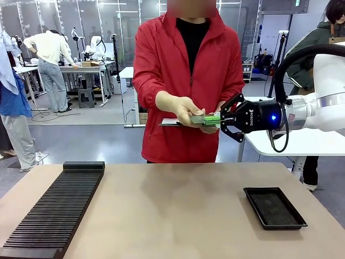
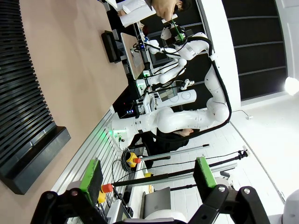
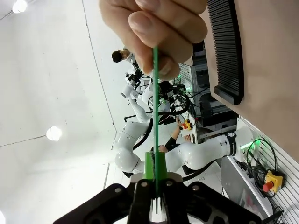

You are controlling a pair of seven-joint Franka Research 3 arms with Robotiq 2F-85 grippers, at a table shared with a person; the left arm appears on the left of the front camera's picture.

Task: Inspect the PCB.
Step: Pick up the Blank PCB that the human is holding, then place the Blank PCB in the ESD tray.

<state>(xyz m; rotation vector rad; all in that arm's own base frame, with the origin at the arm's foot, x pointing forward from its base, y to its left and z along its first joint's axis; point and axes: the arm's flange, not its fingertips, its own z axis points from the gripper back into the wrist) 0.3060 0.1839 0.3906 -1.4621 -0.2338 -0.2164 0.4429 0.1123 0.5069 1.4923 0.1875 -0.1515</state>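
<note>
The PCB (image 1: 204, 118) is a thin green board held level at chest height over the table's far edge. My right gripper (image 1: 220, 120) is shut on its right end, while the person's hand (image 1: 182, 109) pinches its left end. In the right wrist view the PCB (image 3: 155, 112) appears edge-on as a green line running from my right gripper (image 3: 155, 169) up into the person's fingers (image 3: 154, 28). My left gripper (image 2: 148, 175) is open with nothing between its green pads (image 2: 92, 175), and it points away from the table.
A black shallow tray (image 1: 274, 208) lies at the table's right. A long black slotted rack (image 1: 54, 210) runs along the left side. The person's other hand holds a dark flat clipboard (image 1: 171, 123) just under the PCB. Bare tabletop (image 1: 172, 216) lies between rack and tray.
</note>
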